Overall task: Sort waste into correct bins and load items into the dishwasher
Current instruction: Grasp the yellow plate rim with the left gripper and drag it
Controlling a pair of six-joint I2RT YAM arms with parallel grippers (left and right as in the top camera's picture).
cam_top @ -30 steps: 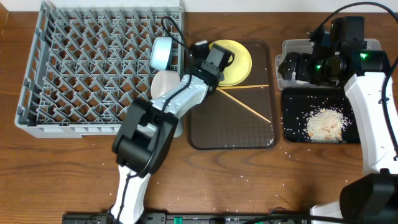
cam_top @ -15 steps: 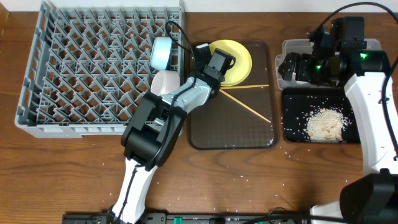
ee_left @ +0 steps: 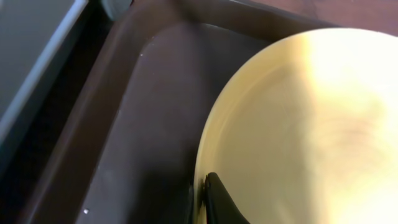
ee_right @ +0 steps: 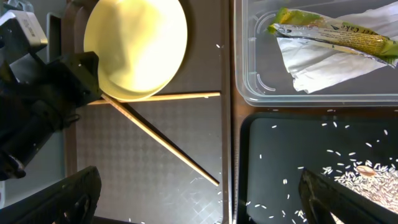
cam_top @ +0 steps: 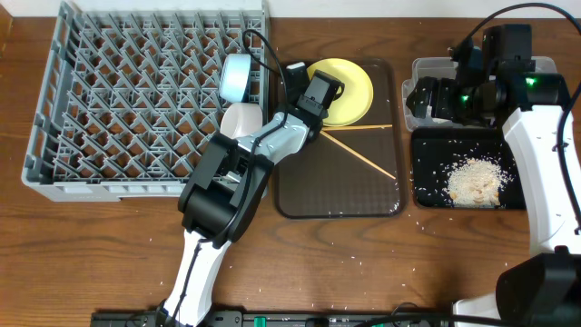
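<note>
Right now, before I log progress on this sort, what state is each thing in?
yellow plate, over the brown tray, rim gripped.
left gripper, shut on the plate rim.
right gripper, open.
clear tub, holding wrapper and napkin.
black tray, holding rice scraps.
chopsticks, lying on the brown tray.
light blue bowl, on edge in the dish rack.
white bowl, beside it, partly hidden.
</note>
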